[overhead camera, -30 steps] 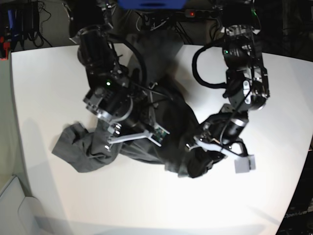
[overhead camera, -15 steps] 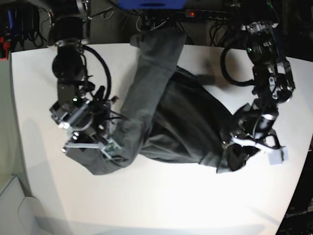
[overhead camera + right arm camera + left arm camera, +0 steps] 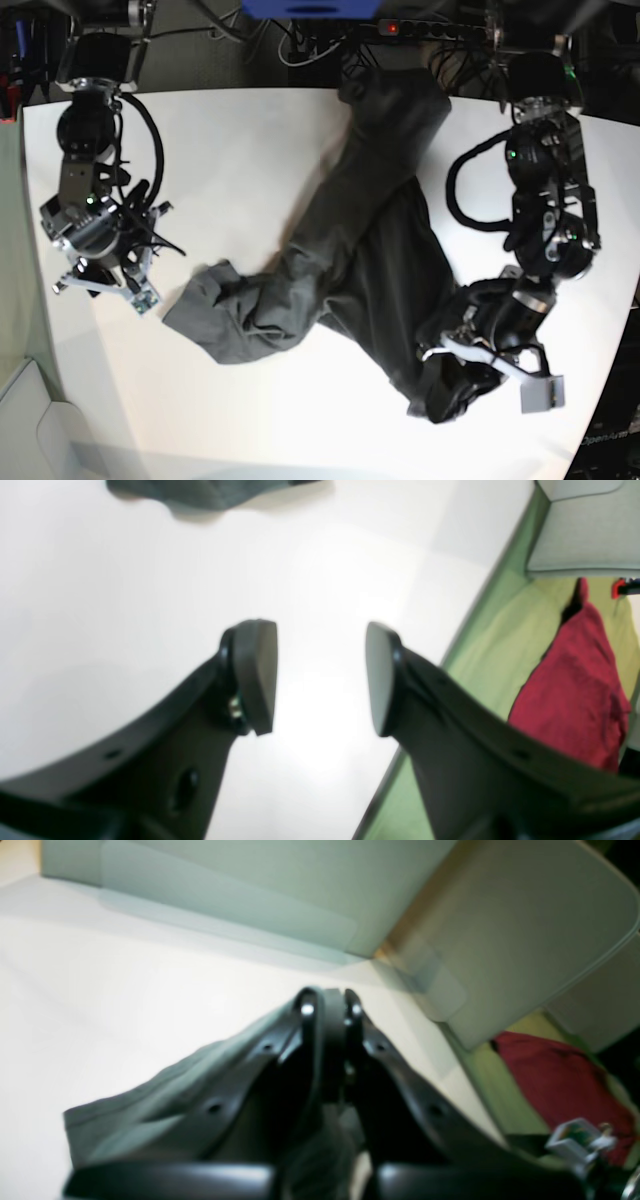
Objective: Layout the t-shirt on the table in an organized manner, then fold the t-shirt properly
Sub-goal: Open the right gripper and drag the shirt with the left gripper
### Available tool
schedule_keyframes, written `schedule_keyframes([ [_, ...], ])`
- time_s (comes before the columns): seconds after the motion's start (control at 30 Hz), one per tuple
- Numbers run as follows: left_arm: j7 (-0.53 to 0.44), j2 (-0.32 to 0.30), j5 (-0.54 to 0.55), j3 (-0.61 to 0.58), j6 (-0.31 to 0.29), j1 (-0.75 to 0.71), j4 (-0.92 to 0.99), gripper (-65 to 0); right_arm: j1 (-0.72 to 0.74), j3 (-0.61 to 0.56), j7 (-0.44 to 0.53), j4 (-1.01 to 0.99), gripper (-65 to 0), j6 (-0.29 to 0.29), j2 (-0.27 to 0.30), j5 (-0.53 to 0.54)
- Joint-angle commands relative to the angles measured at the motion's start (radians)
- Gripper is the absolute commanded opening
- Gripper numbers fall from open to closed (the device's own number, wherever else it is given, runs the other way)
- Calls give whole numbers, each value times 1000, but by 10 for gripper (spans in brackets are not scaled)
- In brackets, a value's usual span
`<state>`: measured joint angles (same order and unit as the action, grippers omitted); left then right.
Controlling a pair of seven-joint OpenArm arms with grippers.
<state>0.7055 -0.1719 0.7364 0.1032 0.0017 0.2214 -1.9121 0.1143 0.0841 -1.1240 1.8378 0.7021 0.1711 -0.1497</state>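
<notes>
T-shirt [image 3: 350,260]: dark charcoal cloth, soft, heavily creased; stretched in a long diagonal band across the white matte bench [image 3: 250,140], from the far edge near the middle down toward the near side; one bunched lobe lay at the band's lower left, another gathered mass at lower right.

Left gripper [image 3: 470,375]: fingers [image 3: 305,1012] pressed together on a fold of the t-shirt [image 3: 165,1100]; in the left wrist view the grey cloth ran up between the black plastic fingers and fanned out to their left over the bench [image 3: 100,990]; in the base view this end of the cloth was bunched under the gripper, near the bench's near right edge.

Right gripper [image 3: 100,285]: fingers [image 3: 255,675] parted to a middling gap, nothing between the flat dark pads, only bare bench [image 3: 125,580] below; a scrap of the t-shirt [image 3: 200,492] showed at the top of the right wrist view, well apart from the fingers; in the base view the gripper sat just left of the cloth's lower-left lobe, not touching it.

A red cloth [image 3: 575,690] lay off the bench on a green surface [image 3: 490,665].
</notes>
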Motion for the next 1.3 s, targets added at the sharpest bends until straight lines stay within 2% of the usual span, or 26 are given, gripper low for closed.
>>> schedule_keyframes([
  [0.0,-33,5,10,3,-6,39,-17,-647,5,4,9,12,-357,-4,8,2],
  [0.13,-34,28,12,-3,-6,97,-17,-647,-20,4,11,12,-357,-4,6,2],
  [0.27,-34,79,12,-4,-6,166,-17,-647,-37,10,9,12,-357,-4,5,2],
  [0.43,-34,91,12,-44,-6,260,-7,-647,-49,10,9,10,-357,-4,0,2],
  [0.7,-30,30,1,-208,-12,361,-5,-647,-51,12,3,10,-357,-4,-8,2],
  [0.9,-24,-1,-1,-210,-10,395,-8,-647,-46,12,5,10,-357,-4,-38,2],
  [1.0,-33,-36,-1,-194,-9,399,-10,-647,-44,12,5,12,-357,-4,-52,2],
  [1.27,-24,-45,-1,37,-6,388,4,-647,-43,9,11,10,-357,-4,-75,2],
])
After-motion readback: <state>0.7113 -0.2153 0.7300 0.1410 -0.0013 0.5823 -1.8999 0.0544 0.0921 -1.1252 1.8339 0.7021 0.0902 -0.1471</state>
